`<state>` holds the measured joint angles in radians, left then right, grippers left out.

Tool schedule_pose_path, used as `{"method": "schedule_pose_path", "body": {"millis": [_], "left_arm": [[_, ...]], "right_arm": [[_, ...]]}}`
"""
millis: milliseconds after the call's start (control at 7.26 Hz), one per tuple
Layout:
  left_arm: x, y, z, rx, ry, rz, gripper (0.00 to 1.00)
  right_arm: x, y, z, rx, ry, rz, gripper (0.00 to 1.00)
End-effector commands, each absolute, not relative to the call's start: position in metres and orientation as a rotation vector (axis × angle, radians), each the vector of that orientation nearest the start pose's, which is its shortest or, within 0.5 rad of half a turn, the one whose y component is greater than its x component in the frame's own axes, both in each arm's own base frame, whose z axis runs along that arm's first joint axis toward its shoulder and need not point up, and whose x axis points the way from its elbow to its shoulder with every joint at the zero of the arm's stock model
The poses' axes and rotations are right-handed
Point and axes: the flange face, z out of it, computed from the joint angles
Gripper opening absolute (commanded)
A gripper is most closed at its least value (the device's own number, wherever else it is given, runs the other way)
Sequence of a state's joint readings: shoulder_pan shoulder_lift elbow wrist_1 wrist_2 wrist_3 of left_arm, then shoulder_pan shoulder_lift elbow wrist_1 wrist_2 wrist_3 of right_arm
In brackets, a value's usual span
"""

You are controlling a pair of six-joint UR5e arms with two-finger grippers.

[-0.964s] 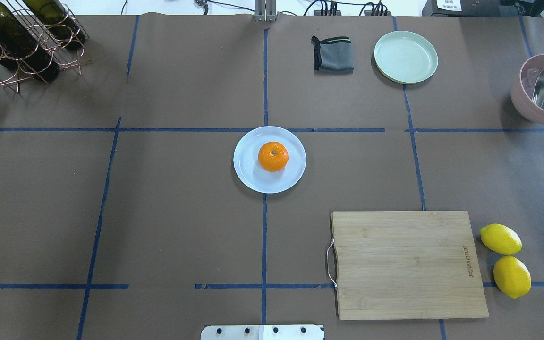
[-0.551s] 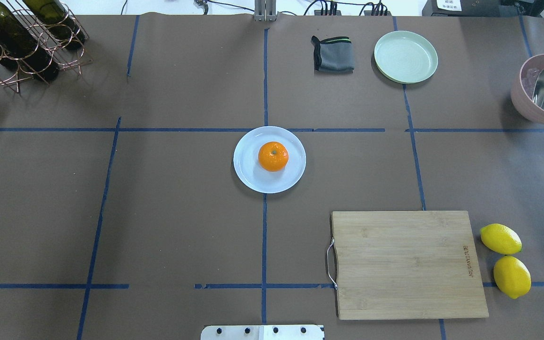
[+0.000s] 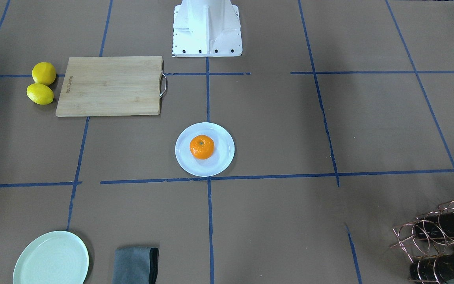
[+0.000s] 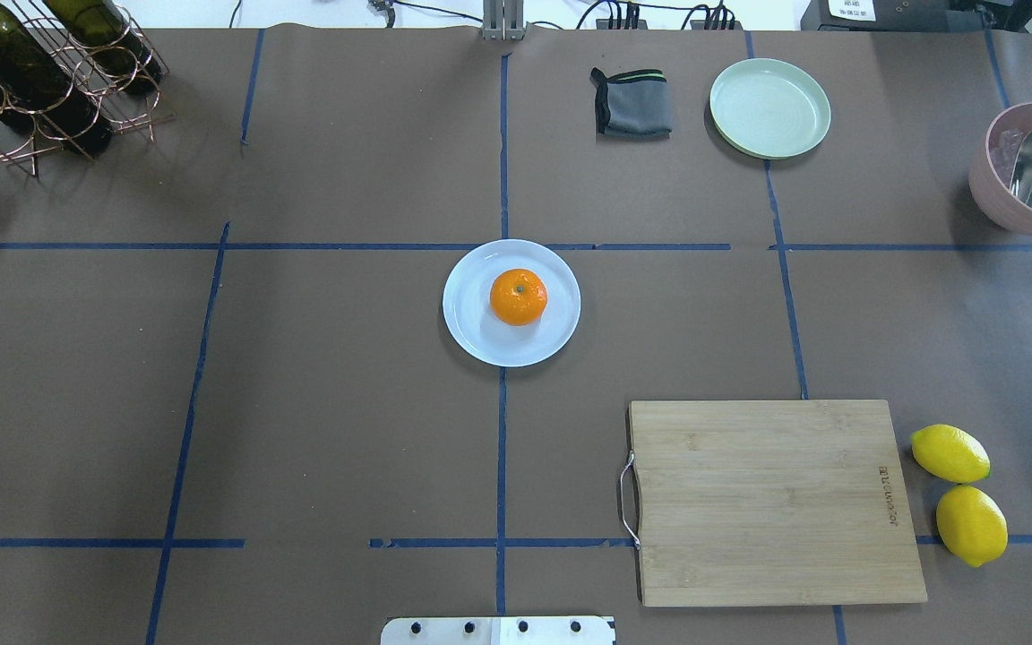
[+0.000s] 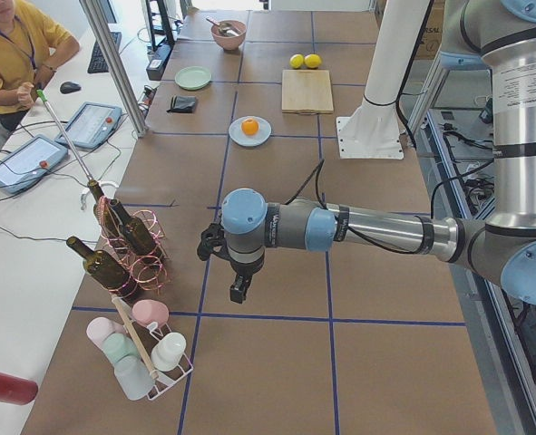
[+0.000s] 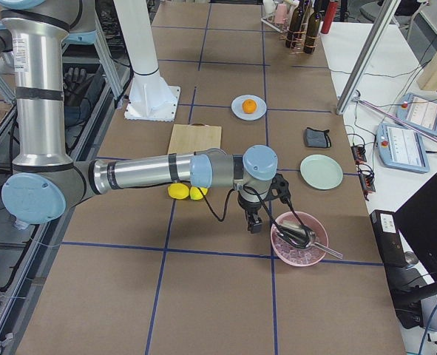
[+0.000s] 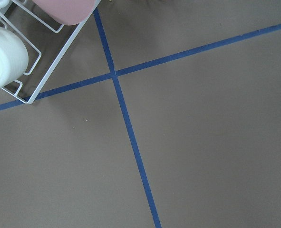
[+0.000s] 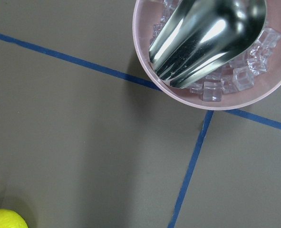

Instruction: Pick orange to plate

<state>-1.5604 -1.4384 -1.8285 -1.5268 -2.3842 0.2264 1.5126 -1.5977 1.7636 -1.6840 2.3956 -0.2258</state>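
Note:
The orange (image 4: 518,296) rests stem dimple up on the white plate (image 4: 480,345) at the table's middle, also seen from the front as the orange (image 3: 201,147) on the plate (image 3: 221,163). No gripper is near it. My left gripper (image 5: 238,288) hangs over the table's left end, beside the bottle rack, far from the plate. My right gripper (image 6: 254,224) hangs over the right end, next to the pink bowl. Both show only in the side views, so I cannot tell whether they are open or shut.
A bamboo cutting board (image 4: 776,502) lies front right with two lemons (image 4: 959,493) beside it. A pale green plate (image 4: 769,107) and a grey cloth (image 4: 632,103) sit at the back. A pink bowl (image 4: 991,193) of ice holds a metal scoop. A wire bottle rack (image 4: 41,81) stands back left.

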Motion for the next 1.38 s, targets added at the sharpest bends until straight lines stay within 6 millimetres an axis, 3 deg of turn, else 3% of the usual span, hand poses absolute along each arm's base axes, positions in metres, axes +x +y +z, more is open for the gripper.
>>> {"method": "schedule_pose_path", "body": {"millis": [0, 138, 688, 964, 1239], "left_arm": [[-0.055, -0.45, 0.603, 0.141, 0.802, 0.241, 1.0], [-0.055, -0.462, 0.613, 0.121, 0.807, 0.233, 1.0], [-0.057, -0.454, 0.625, 0.035, 0.814, 0.179, 1.0], [-0.057, -0.456, 0.606, 0.034, 0.813, 0.108, 1.0], [-0.057, -0.45, 0.601, 0.049, 0.814, 0.115, 1.0]], "right_arm": [[0.032, -0.474, 0.592, 0.095, -0.826, -0.271, 1.0], [0.033, -0.465, 0.597, 0.088, -0.827, -0.264, 1.0], [0.034, -0.458, 0.602, 0.064, -0.828, -0.222, 1.0], [0.035, -0.454, 0.598, 0.046, -0.824, -0.167, 1.0], [0.036, -0.44, 0.604, 0.03, -0.813, -0.156, 1.0]]}}
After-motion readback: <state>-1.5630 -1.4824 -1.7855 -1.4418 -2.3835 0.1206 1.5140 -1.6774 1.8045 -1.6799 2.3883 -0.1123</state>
